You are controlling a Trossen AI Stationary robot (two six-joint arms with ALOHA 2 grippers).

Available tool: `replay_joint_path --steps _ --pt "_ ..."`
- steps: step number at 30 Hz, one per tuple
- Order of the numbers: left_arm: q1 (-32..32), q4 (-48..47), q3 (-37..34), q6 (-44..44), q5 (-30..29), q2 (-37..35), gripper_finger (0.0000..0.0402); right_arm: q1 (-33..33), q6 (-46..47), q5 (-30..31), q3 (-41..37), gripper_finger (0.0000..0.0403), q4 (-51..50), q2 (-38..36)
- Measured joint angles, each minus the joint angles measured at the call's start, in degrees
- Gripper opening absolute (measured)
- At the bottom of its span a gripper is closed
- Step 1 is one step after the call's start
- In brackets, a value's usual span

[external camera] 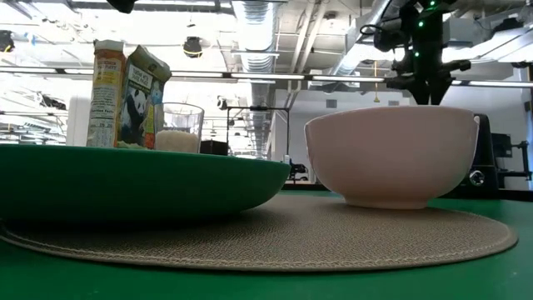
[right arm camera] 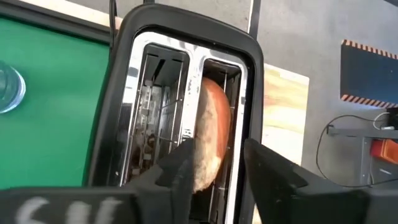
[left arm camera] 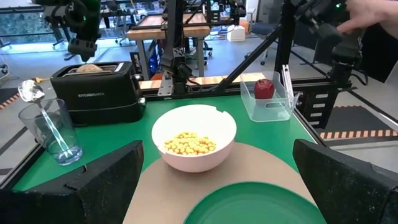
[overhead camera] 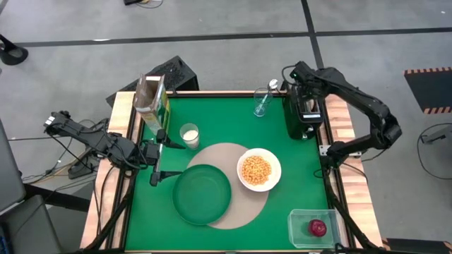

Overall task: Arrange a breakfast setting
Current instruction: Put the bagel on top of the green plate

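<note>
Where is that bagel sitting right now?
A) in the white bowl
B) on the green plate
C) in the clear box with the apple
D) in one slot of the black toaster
D. The right wrist view looks down on the bagel standing in one slot of the black toaster, with the right claw straddling it; the green plate is bare.

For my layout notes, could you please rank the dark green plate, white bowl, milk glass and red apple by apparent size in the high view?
Largest to smallest:
1. dark green plate
2. white bowl
3. milk glass
4. red apple, only slightly smaller than the glass
</note>
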Motion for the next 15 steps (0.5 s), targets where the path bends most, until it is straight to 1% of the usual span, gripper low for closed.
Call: replay_joint_path --steps 3,6,10,15 --pt "0.0 0.0 0.0 0.0 0.0 0.0 0.0399 -0.4 0.1 0.7 0.0 0.0189 0.5 1.8" --pt "0.0 0.0 0.0 0.0 0.0 0.0 0.0399 -1.2 0.2 0.8 0.0 0.0191 0.8 3.8" --pt "0.0 -0.2 0.0 -0.3 0.1 0.0 0.0399 -1.6 0.2 1.1 0.0 0.0174 0.2 6.1" --pt "0.0 -0.2 0.0 -0.4 0.2 0.0 0.0399 -1.6 1.1 3.1 0.0 0.0143 -0.1 7.4"
